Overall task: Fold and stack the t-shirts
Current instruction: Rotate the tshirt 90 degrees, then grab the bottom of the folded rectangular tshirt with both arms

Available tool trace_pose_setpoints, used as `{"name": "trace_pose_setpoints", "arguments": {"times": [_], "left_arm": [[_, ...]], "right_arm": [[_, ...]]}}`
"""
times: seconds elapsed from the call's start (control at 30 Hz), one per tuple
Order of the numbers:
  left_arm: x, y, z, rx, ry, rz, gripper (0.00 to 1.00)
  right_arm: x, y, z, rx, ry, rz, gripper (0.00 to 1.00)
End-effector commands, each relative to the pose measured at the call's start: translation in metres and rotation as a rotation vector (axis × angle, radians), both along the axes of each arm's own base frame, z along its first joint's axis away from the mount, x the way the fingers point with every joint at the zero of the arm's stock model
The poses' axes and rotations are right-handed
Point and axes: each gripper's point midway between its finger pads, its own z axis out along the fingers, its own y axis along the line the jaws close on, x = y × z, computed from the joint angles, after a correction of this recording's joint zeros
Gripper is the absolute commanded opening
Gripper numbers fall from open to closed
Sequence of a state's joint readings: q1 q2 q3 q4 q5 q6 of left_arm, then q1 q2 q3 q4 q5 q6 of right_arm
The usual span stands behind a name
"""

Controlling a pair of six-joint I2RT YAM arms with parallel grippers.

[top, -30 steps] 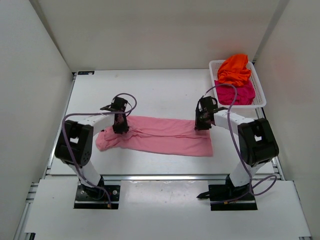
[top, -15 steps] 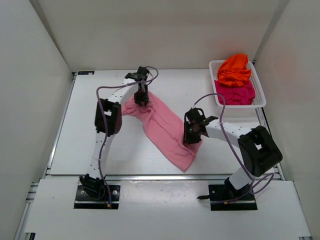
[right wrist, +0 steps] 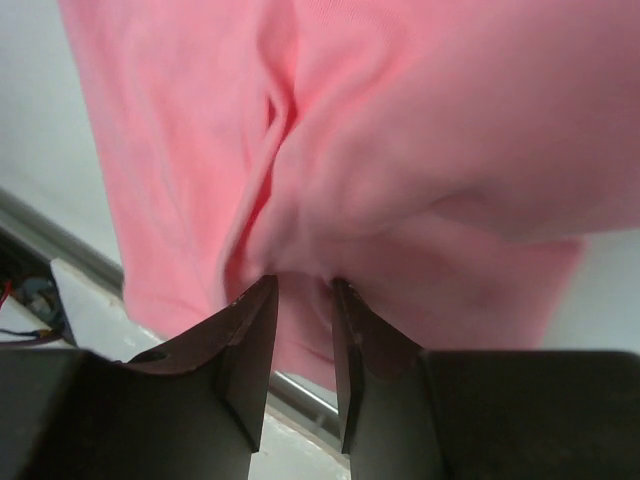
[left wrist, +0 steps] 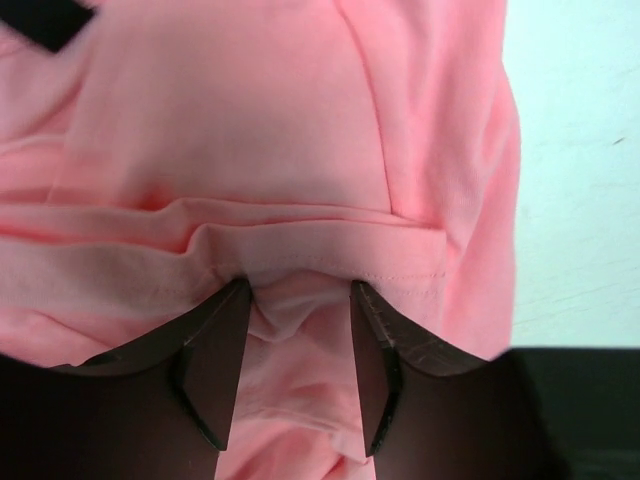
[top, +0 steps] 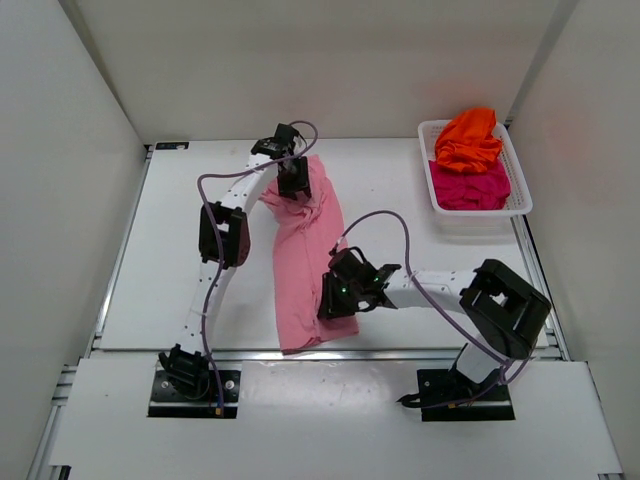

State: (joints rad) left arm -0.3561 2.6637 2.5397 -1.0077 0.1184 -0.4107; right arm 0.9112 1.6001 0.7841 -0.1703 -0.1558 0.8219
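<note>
Seen from my remote station, the light pink shirt (top: pixel 298 265) lies stretched in a long, rumpled strip down the middle of the white table (top: pixel 180 250), running from the far centre towards the near edge. The left gripper (top: pixel 293 188) sits on the strip's far end. In its wrist view the fingers (left wrist: pixel 215 370) stand apart with a bunch of hemmed cloth between them, and I cannot tell whether they grip it. The right gripper (top: pixel 328 303) reaches in from the right to the strip's near part, its fingers (right wrist: pixel 250 350) drawn close and pinching a puckered fold of pink fabric. At the far right, the bright orange shirt (top: pixel 468 138) lies heaped on the deep magenta shirt (top: pixel 470 188) inside the white basket (top: pixel 519 178), well apart from both arms.
</note>
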Motion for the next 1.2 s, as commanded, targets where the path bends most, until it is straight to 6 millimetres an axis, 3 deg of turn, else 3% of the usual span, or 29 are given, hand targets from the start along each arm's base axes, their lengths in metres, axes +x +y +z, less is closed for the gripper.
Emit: {"name": "trace_pose_setpoints", "arguments": {"times": [0.0,0.17,0.23,0.3,0.4,0.43,0.47,0.5,0.57,0.6,0.63,0.67,0.7,0.73,0.77,0.83,0.87,0.9,0.93,0.97,1.03,1.07,1.13,1.17], "left_arm": [[0.025,-0.007,-0.001,-0.104,-0.053,0.040,0.57],[0.040,-0.012,0.000,-0.158,-0.092,0.071,0.56],[0.053,-0.019,0.018,-0.212,-0.155,0.048,0.56],[0.070,-0.022,0.053,-0.260,-0.255,0.023,0.56],[0.091,-0.021,0.150,-0.321,-0.493,0.018,0.60],[0.093,-0.023,0.163,-0.345,-0.534,0.007,0.60],[0.093,-0.020,0.197,-0.369,-0.602,0.006,0.62],[0.087,-0.015,0.224,-0.389,-0.643,-0.006,0.63],[0.069,-0.012,0.244,-0.404,-0.640,-0.018,0.64],[0.051,-0.011,0.252,-0.416,-0.612,-0.032,0.65],[0.031,-0.012,0.277,-0.436,-0.621,-0.046,0.64],[0.013,-0.005,0.247,-0.387,-0.524,-0.017,0.64],[-0.020,-0.002,0.233,-0.352,-0.453,-0.014,0.64],[-0.048,0.002,0.258,-0.320,-0.495,-0.001,0.65],[-0.072,0.014,0.210,-0.242,-0.404,0.043,0.65],[-0.146,0.027,0.188,-0.208,-0.367,0.060,0.65],[-0.168,0.032,0.200,-0.230,-0.393,0.076,0.66],[-0.194,0.038,0.165,-0.205,-0.317,0.070,0.65],[-0.222,0.042,0.151,-0.204,-0.276,0.056,0.64],[-0.241,0.037,0.156,-0.213,-0.280,0.012,0.64],[-0.283,0.050,0.124,-0.109,-0.212,-0.014,0.65],[-0.295,0.050,0.127,-0.123,-0.230,-0.023,0.66],[-0.326,0.068,0.088,-0.107,-0.151,-0.009,0.67],[-0.332,0.070,0.089,-0.145,-0.161,0.004,0.67]], "right_arm": [[-0.018,0.007,-0.014,0.007,0.027,0.000,0.27],[-0.016,0.008,-0.009,0.030,-0.047,0.044,0.28],[-0.009,0.006,-0.003,0.035,-0.116,0.070,0.28],[0.004,0.000,0.001,0.036,-0.176,0.073,0.29],[0.022,-0.003,0.019,0.051,-0.263,0.114,0.31],[0.030,-0.003,0.026,0.037,-0.308,0.133,0.32],[0.037,0.001,0.042,0.045,-0.358,0.167,0.33],[0.042,0.004,0.057,0.057,-0.384,0.171,0.33],[0.051,0.008,0.082,0.078,-0.446,0.192,0.35],[0.056,0.009,0.095,0.096,-0.466,0.188,0.36],[0.058,0.010,0.105,0.095,-0.482,0.183,0.36],[0.060,0.009,0.111,0.099,-0.488,0.178,0.36],[0.064,0.005,0.119,0.087,-0.494,0.153,0.37],[0.064,-0.004,0.120,0.069,-0.475,0.129,0.39],[0.064,-0.011,0.116,0.056,-0.447,0.099,0.39],[0.054,-0.034,0.107,0.052,-0.388,0.049,0.40],[0.055,-0.042,0.114,0.083,-0.376,0.006,0.40],[0.046,-0.053,0.099,0.067,-0.338,-0.006,0.40],[0.038,-0.063,0.094,0.068,-0.318,-0.018,0.41],[0.035,-0.073,0.091,0.063,-0.308,-0.037,0.41],[0.025,-0.081,0.085,0.067,-0.283,-0.056,0.42],[0.023,-0.084,0.086,0.074,-0.283,-0.067,0.42],[0.009,-0.089,0.067,0.062,-0.235,-0.069,0.42],[0.001,-0.089,0.059,0.058,-0.214,-0.061,0.43]]}}
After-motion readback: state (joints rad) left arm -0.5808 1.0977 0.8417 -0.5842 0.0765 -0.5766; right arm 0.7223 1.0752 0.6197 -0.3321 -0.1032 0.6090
